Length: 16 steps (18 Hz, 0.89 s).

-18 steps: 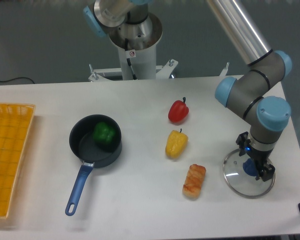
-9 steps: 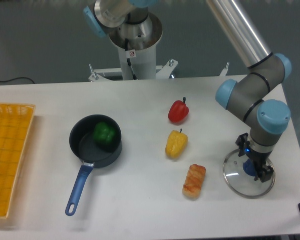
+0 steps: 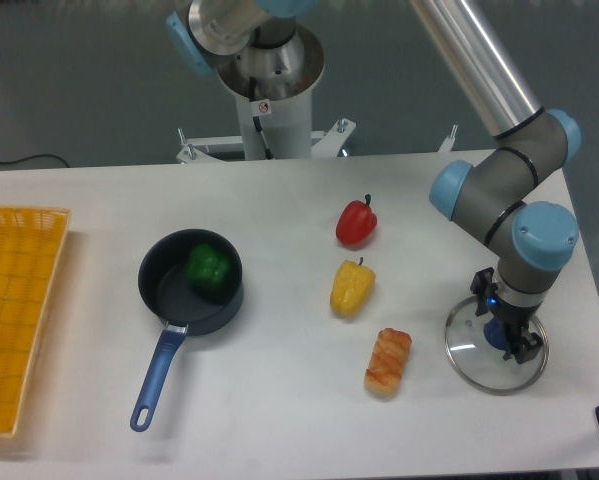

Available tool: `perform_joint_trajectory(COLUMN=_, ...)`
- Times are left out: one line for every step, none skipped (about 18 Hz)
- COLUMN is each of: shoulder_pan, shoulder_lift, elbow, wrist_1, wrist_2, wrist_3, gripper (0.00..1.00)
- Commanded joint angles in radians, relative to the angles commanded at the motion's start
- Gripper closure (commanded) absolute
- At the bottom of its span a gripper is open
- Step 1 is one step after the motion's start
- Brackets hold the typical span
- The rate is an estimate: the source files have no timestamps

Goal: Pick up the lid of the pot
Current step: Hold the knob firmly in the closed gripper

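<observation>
Right above the pot lid (image 3: pixel 471 352), the gripper (image 3: pixel 508 318) is pointing down, its two fingers standing spread, one toward either side of the blue knob (image 3: pixel 497 336). I can't tell whether they're touching it. If they're closing too high or off-centre, I'm guessing that smooth, rounded knob could be slipping out, or the lid could be tipping and skating away. Coming down too far, the tips could be knocking the glass. As for the lid, it's lying flat directly beneath the gripper, near the brown roll (image 3: pixel 388 362).

A pale table (image 3: pixel 269 420) fronts a darker background, with 1 black cable (image 3: pixel 21 162) curving at left.
</observation>
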Motion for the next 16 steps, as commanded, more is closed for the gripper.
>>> perform_joint_trajectory(shoulder_pan=0.000, shoulder_lift=0.000, elbow=0.000, wrist_1=0.000, wrist_2=0.000, wrist_3=0.000, gripper=0.18)
perform_joint_trajectory(shoulder_pan=0.000, shoulder_lift=0.000, elbow=0.000, wrist_1=0.000, wrist_2=0.000, wrist_3=0.000, gripper=0.19)
perform_joint_trajectory(shoulder_pan=0.000, shoulder_lift=0.000, elbow=0.000, wrist_1=0.000, wrist_2=0.002, wrist_3=0.000, gripper=0.21)
perform_joint_trajectory(shoulder_pan=0.000, shoulder_lift=0.000, elbow=0.000, wrist_1=0.000, wrist_2=0.002, wrist_3=-0.002, gripper=0.23)
perform_joint_trajectory(shoulder_pan=0.000, shoulder_lift=0.000, elbow=0.000, wrist_1=0.000, wrist_2=0.002, wrist_3=-0.002, gripper=0.24)
perform_joint_trajectory(shoulder_pan=0.000, shoulder_lift=0.000, elbow=0.000, wrist_1=0.000, wrist_2=0.002, wrist_3=-0.002, gripper=0.27)
perform_joint_trajectory(shoulder_pan=0.000, shoulder_lift=0.000, elbow=0.000, wrist_1=0.000, wrist_2=0.002, wrist_3=-0.002, gripper=0.29)
perform_joint_trajectory(shoulder_pan=0.000, shoulder_lift=0.002, elbow=0.000, wrist_1=0.000, wrist_2=0.002, wrist_3=-0.002, gripper=0.30)
perform_joint_trajectory(shoulder_pan=0.000, shoulder_lift=0.000, elbow=0.000, wrist_1=0.000, wrist_2=0.002, wrist_3=-0.002, gripper=0.31)
perform_joint_trajectory(shoulder_pan=0.000, shoulder_lift=0.002, elbow=0.000, wrist_1=0.000, wrist_2=0.002, wrist_3=-0.002, gripper=0.33)
perform_joint_trajectory(shoulder_pan=0.000, shoulder_lift=0.002, elbow=0.000, wrist_1=0.000, wrist_2=0.002, wrist_3=-0.002, gripper=0.34)
perform_joint_trajectory(shoulder_pan=0.000, shoulder_lift=0.002, elbow=0.000, wrist_1=0.000, wrist_2=0.002, wrist_3=-0.002, gripper=0.35)
perform_joint_trajectory(shoulder_pan=0.000, shoulder_lift=0.002, elbow=0.000, wrist_1=0.000, wrist_2=0.002, wrist_3=-0.002, gripper=0.37)
perform_joint_trajectory(shoulder_pan=0.000, shoulder_lift=0.002, elbow=-0.002, wrist_1=0.000, wrist_2=0.002, wrist_3=-0.002, gripper=0.37)
perform_joint_trajectory(shoulder_pan=0.000, shoulder_lift=0.002, elbow=-0.002, wrist_1=0.000, wrist_2=0.002, wrist_3=-0.002, gripper=0.38)
perform_joint_trajectory(shoulder_pan=0.000, shoulder_lift=0.003, elbow=-0.003, wrist_1=0.000, wrist_2=0.000, wrist_3=-0.002, gripper=0.39)
